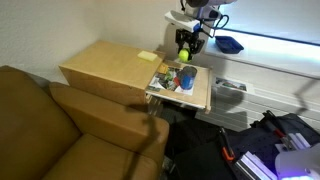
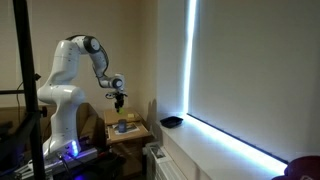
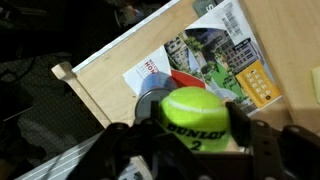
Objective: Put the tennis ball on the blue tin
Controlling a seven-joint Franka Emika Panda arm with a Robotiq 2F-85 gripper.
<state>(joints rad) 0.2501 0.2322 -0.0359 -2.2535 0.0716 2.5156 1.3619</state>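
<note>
The yellow-green tennis ball, marked Dunlop 2, sits between the two black fingers of my gripper, which is shut on it. In the wrist view the round grey top of the blue tin shows just behind and to the left of the ball, partly hidden by it. In an exterior view the gripper holds the ball in the air above the small wooden table, with the blue tin standing below it. The gripper also hangs above the table in both exterior views.
A colourful magazine lies on the wooden table under the tin. A flat pale yellow patch lies on the wooden box beside it. A dark blue bowl sits on the window ledge. A brown sofa stands nearby.
</note>
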